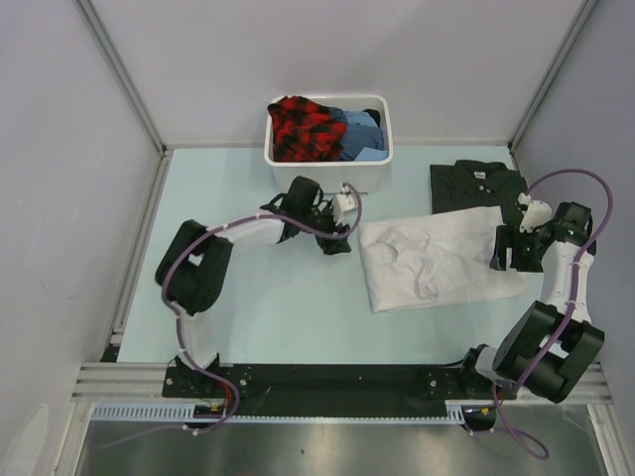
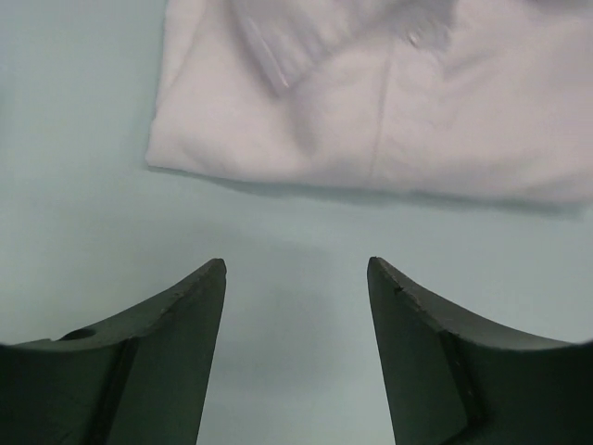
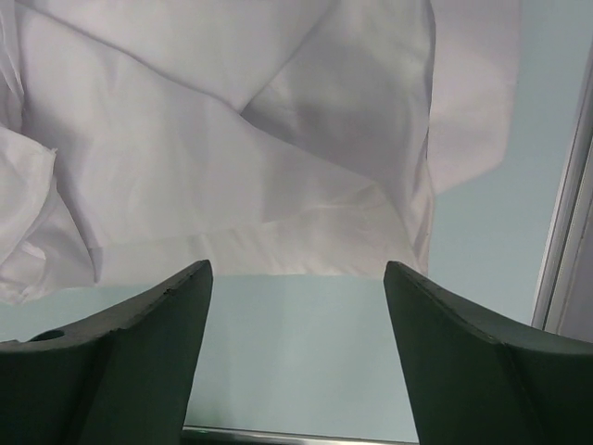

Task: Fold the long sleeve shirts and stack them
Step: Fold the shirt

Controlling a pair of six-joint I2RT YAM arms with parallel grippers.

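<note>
Mid-fold, I judge: left gripper (image 2: pixel 296 269) and right gripper (image 3: pixel 296 271) spread, empty, the large white collared cloth shirt (image 2: pixel 398 120) lying just beyond both, needing its edges pinched next.

1. Bright, even light falls from overhead.
2. The white shirt (image 2: pixel 417 120) casts a thin, soft shadow on the table (image 2: pixel 93 222).
3. Both wrist views look slightly soft; the top view is sharper.

One shirt (image 1: pixel 437 260) is plain white, the other shirt (image 1: pixel 476 186) green-black. The white tub (image 1: pixel 329 156) holds red-and-black checked cloth (image 1: pixel 301 127) and blue cloth (image 1: pixel 359 132); the counter (image 1: pixel 278 307) is pale aqua.
</note>
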